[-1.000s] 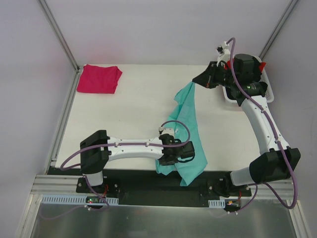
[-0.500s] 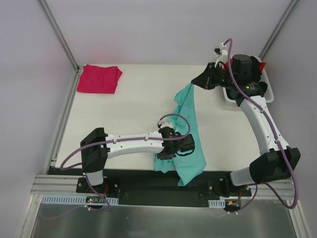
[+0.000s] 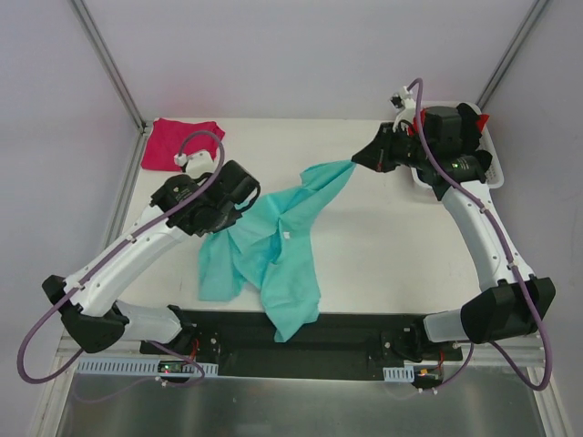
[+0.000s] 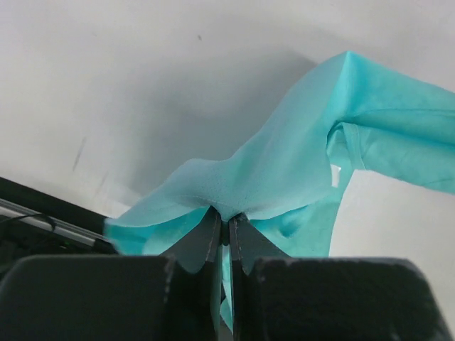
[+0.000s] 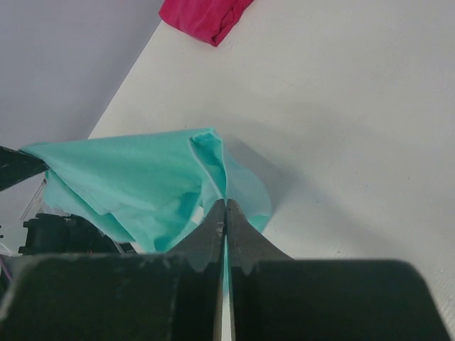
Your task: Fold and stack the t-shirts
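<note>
Your left gripper (image 3: 246,202) is pinched hard on a bunched fold of the teal t-shirt (image 3: 273,250), jaws pressed together with cloth spilling out on both sides of the tips. It hangs over the left-middle of the table (image 3: 401,255). Your right gripper (image 3: 355,164), out at the far right, is clamped just as tight on another edge of the same shirt. The cloth runs between the two claws, raised off the tabletop with its shadow beneath. The rest sags toward you, its lowest tip past the near edge of the table. The magenta-pink t-shirt (image 3: 168,146) lies at the far left corner, well apart from both claws. A white basket (image 3: 497,169) sits far right, behind your right arm.
</note>
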{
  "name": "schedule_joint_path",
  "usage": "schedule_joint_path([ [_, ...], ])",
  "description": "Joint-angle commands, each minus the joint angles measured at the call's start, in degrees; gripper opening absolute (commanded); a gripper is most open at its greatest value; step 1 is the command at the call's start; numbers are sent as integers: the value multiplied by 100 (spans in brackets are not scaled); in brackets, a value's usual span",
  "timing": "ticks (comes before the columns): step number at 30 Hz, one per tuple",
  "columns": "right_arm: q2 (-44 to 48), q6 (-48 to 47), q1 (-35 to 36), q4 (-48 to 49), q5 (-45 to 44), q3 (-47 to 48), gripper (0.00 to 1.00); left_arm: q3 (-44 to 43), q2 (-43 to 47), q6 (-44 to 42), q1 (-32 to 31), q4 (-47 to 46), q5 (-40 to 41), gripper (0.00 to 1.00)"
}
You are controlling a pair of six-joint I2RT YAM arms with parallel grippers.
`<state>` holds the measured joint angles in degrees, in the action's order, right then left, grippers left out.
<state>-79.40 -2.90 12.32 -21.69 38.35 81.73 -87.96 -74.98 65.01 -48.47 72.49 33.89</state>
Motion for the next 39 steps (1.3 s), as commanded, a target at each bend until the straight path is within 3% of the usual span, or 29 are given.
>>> schedule_joint_path([
  [1, 170, -132, 69, 42, -3, 18, 1, 200, -8, -691, 381, 310, 197, 0],
  [9, 170, -273, 104, -80, -134, 27, 1, 578, -192, -744, 426, -50, -110, 0],
  [19, 143, -308, 122, -186, -91, 80, 1, 420, -403, -1130, 575, -226, -163, 0],
  [20, 152, -317, 139, -186, -99, 71, 1, 481, -438, -1192, 619, -409, -181, 1],
  [23, 179, -334, 174, -186, -108, 27, 1, 622, -534, -1517, 716, -971, -129, 19],
  [25, 179, -326, 201, -186, -108, 18, 1, 631, -675, -1754, 821, -1166, -6, 37],
  [26, 179, -326, 227, -186, -108, 27, 1, 614, -841, -1842, 865, -1236, 143, 39],
  [31, 231, -308, 280, -230, -99, 18, 1, 658, -1291, -2352, 1523, -1895, 250, 41],
  [34, 354, -334, 342, -256, -134, -105, 1, 640, -1283, -2450, 1525, -2002, 154, 40],
  [39, 469, -352, 368, -221, -135, -245, 1, 1210, -694, -1601, 708, -1958, 338, 38],
])
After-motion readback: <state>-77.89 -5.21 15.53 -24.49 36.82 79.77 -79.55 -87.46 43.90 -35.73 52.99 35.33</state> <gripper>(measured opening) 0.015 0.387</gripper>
